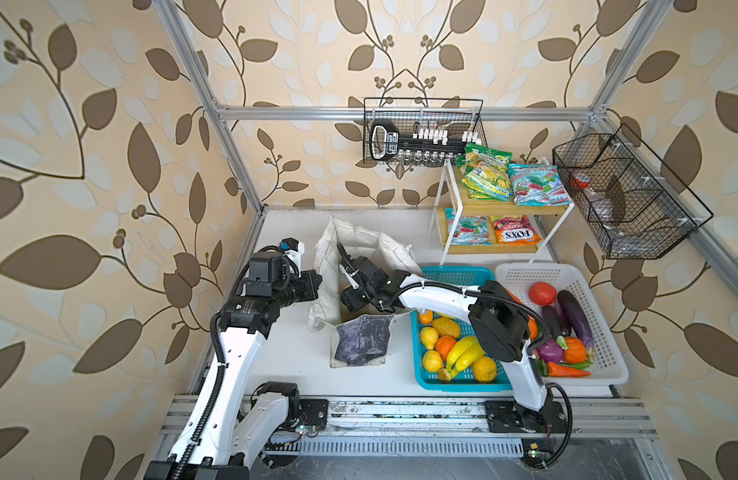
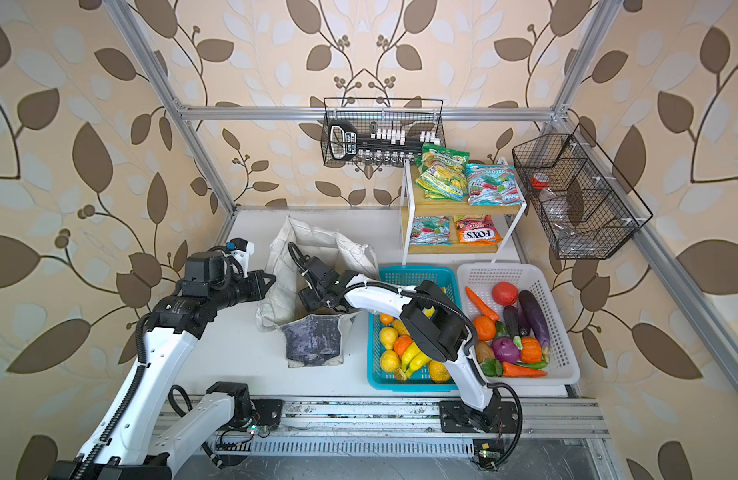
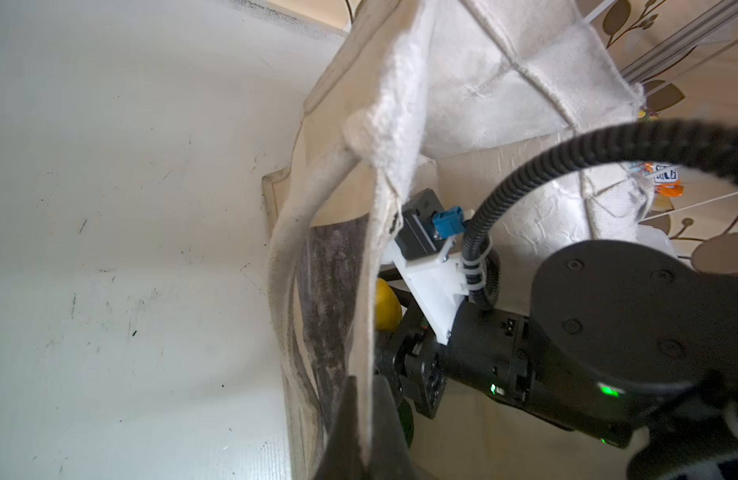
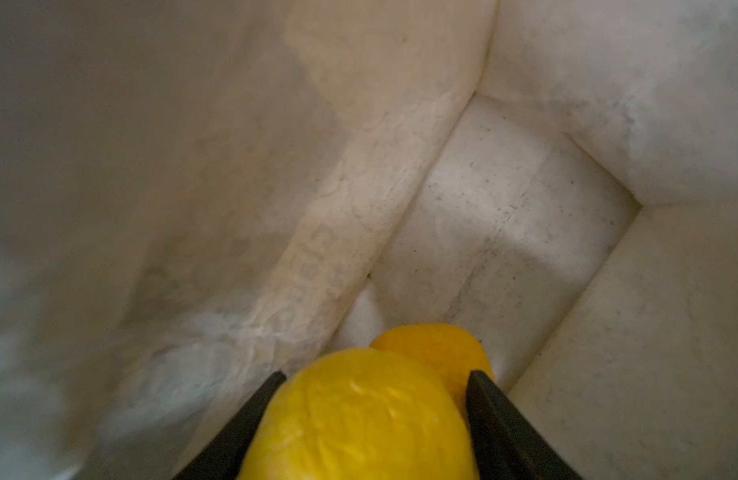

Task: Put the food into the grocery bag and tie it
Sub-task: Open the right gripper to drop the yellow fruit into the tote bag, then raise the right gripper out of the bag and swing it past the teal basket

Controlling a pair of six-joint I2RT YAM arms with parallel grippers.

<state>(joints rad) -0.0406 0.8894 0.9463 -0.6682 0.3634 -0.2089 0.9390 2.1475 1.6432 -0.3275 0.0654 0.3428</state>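
The grocery bag (image 1: 359, 345) (image 2: 313, 340) stands open at mid-table, off-white with a dark marbled panel. My left gripper (image 3: 365, 440) (image 1: 317, 282) is shut on the bag's left rim cloth and holds the mouth open. My right gripper (image 4: 375, 374) reaches down inside the bag (image 4: 504, 216); in both top views its fingertips are hidden there. A yellow fruit (image 4: 359, 415) (image 3: 386, 305) sits between its jaws, with a sliver of gap at one finger (image 4: 496, 407). Another yellow-orange piece (image 4: 437, 349) lies on the bag's floor. More food shows: a banana bunch (image 1: 462, 353) and snack packets (image 1: 483, 174).
A turquoise basket (image 1: 454, 274) of toy fruit stands right of the bag, with a white basket (image 1: 525, 274) of vegetables beside it. A small two-tier shelf (image 1: 446, 216) with packets stands at the back right. Wire baskets (image 1: 421, 133) (image 1: 625, 195) hang on the frame.
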